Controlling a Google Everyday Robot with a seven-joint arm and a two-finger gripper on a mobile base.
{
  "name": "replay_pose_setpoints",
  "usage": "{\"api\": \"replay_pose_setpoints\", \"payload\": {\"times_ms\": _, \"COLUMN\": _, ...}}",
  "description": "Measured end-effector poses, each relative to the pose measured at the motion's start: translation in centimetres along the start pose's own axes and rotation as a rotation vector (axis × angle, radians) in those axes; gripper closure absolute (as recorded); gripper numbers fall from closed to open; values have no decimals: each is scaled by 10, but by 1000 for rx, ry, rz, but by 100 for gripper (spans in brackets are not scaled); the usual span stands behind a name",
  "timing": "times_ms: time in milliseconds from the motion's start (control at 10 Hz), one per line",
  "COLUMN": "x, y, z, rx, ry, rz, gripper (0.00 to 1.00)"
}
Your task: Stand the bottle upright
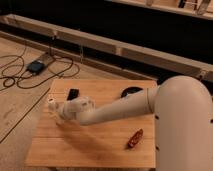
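Note:
My gripper is over the left part of the wooden table, at the end of the white arm reaching in from the right. A small white object, which looks like the bottle, sits right at the gripper's upper-left tip. It touches or nearly touches the gripper, which hides most of it. I cannot tell whether the bottle lies flat or stands tilted. No wider white cup is in view.
A flat black item lies on the table behind the gripper. A dark round object sits at the back right. A red-brown wrapped item lies front right. Cables and a dark box are on the floor to the left.

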Motion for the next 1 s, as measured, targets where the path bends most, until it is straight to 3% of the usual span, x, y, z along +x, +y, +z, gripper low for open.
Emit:
{"api": "replay_pose_setpoints", "payload": {"times_ms": 400, "x": 2, "y": -1, "z": -5, "rx": 12, "ry": 14, "rz": -6, "gripper": 20}}
{"api": "replay_pose_setpoints", "payload": {"times_ms": 800, "x": 4, "y": -12, "z": -23, "rx": 100, "ry": 77, "rz": -35, "gripper": 20}}
{"api": "replay_pose_setpoints", "payload": {"times_ms": 1000, "x": 4, "y": -11, "z": -23, "rx": 106, "ry": 85, "rz": -38, "gripper": 20}}
